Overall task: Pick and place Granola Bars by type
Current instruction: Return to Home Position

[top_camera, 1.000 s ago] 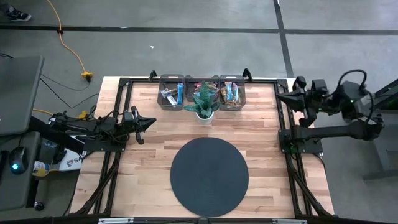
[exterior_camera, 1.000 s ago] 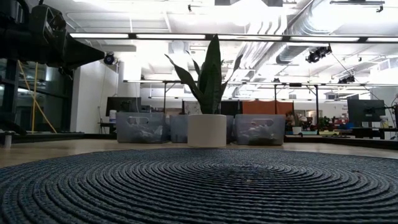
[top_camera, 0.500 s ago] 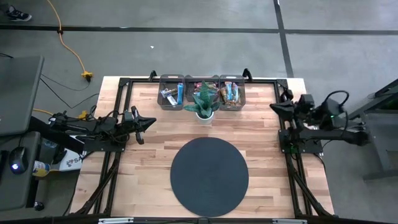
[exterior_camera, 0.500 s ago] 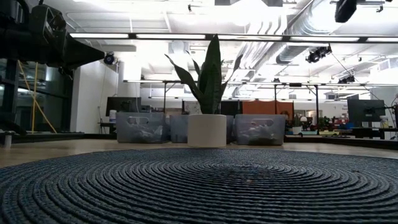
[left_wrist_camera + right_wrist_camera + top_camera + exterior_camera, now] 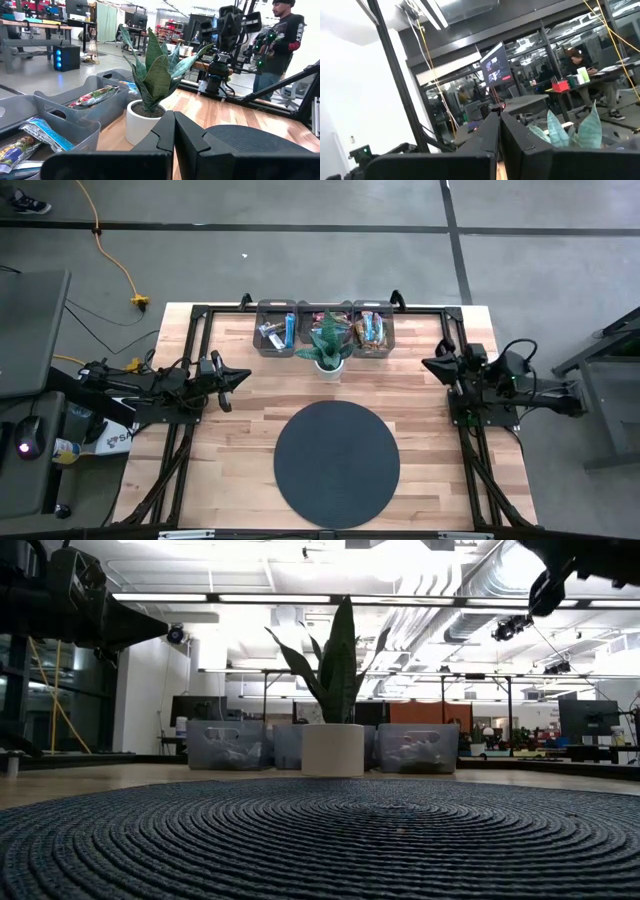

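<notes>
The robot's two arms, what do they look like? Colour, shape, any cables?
Both are matte black. The left arm and the right arm are slim, jointed links with bulkier housings at the joints. Thin black cables loop loosely alongside them. Each arm ends in jaws made of two flat, dark, wedge-shaped fingers that taper to a narrow tip. No readable markings show.
</notes>
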{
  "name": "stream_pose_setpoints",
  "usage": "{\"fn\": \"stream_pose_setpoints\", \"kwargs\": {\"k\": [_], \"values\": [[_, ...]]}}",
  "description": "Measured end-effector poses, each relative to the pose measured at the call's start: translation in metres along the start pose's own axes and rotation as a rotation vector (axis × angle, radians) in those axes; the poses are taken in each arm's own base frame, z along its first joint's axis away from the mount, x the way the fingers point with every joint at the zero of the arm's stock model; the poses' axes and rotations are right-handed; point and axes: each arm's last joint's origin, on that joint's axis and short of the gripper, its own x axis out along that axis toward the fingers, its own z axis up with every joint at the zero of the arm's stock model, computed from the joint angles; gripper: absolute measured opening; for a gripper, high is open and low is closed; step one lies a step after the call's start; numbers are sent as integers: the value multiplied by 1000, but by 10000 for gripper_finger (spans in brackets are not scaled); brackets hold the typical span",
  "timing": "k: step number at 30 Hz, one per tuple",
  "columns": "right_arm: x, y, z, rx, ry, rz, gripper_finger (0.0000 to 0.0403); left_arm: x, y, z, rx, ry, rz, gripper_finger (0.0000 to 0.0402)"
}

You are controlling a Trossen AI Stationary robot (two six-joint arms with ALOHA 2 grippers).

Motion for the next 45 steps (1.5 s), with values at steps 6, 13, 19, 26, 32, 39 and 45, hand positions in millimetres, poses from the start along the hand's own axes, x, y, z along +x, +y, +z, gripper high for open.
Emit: {"fn": "stream_pose_setpoints", "kwargs": {"k": [6, 13, 19, 26, 32, 39, 45], "values": [[-2, -7, -17, 1, -65, 33, 0, 0, 0, 0, 0, 0, 0, 1], [-5, -13, -33, 18, -73, 35, 0, 0, 0, 0, 0, 0, 0, 1], [-5, -14, -35, 3, -72, 30, 0, 0, 0, 0, 0, 0, 0, 1], [-4, -17, -40, 0, -17, -17, 0, 0, 0, 0, 0, 0, 0, 1], [-5, -21, -48, 35, 54, -84, 0, 0, 0, 0, 0, 0, 0, 1], [-7, -28, -61, 103, 170, -192, 0, 0, 0, 0, 0, 0, 0, 1], [-10, -32, -70, 94, 261, -260, 0, 0, 0, 0, 0, 0, 0, 1]]}}
